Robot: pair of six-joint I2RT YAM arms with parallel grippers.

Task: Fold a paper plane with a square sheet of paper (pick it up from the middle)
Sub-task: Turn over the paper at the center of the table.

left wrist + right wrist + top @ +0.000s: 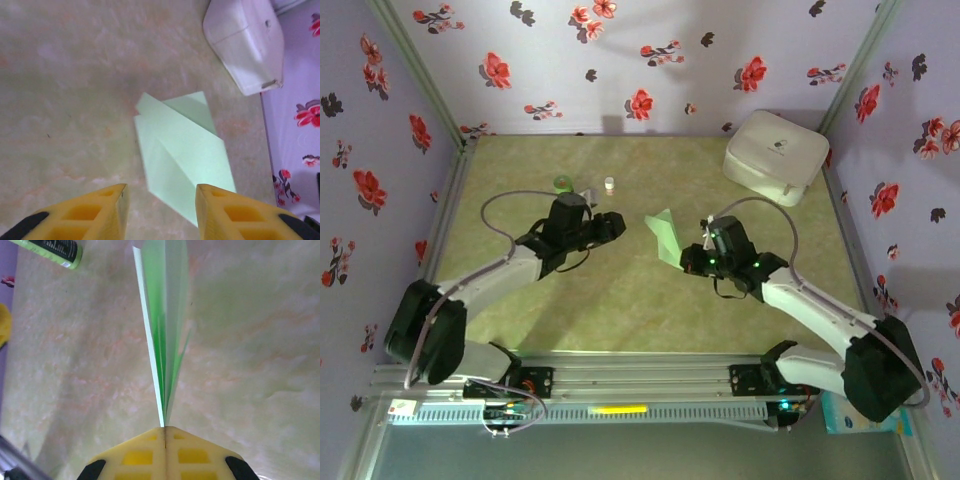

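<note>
- The paper plane (665,236) is thin, matte, pale green paper. It is folded into overlapping triangular flaps with sharp, straight creases.
- In the right wrist view it is seen edge-on. The layers start from a narrow pinched end and fan apart toward the far end, and the inner faces are a brighter green.
- The right jaws are closed on that narrow end. Their yellow plastic fingers (135,457) meet at a seam, with the paper nipped between them.
- The plane juts away from the right jaws toward the middle of the counter (620,300). I cannot tell whether its lower edge touches the surface.
- The left jaws are open and hold nothing. Their yellow fingers (95,215) are moulded with hollow cells and stand wide apart.
- From the left wrist, the plane lies ahead of the gap, nearer the finger on that picture's right.
- The top view shows a clear space between the left jaws and the paper.
- The counter is smooth, with a mottled pale green and beige marble pattern.
- A white rounded case (775,155) of smooth hard plastic sits in the far right corner.
- A small green cylindrical bottle (562,183) stands beyond the left arm.
</note>
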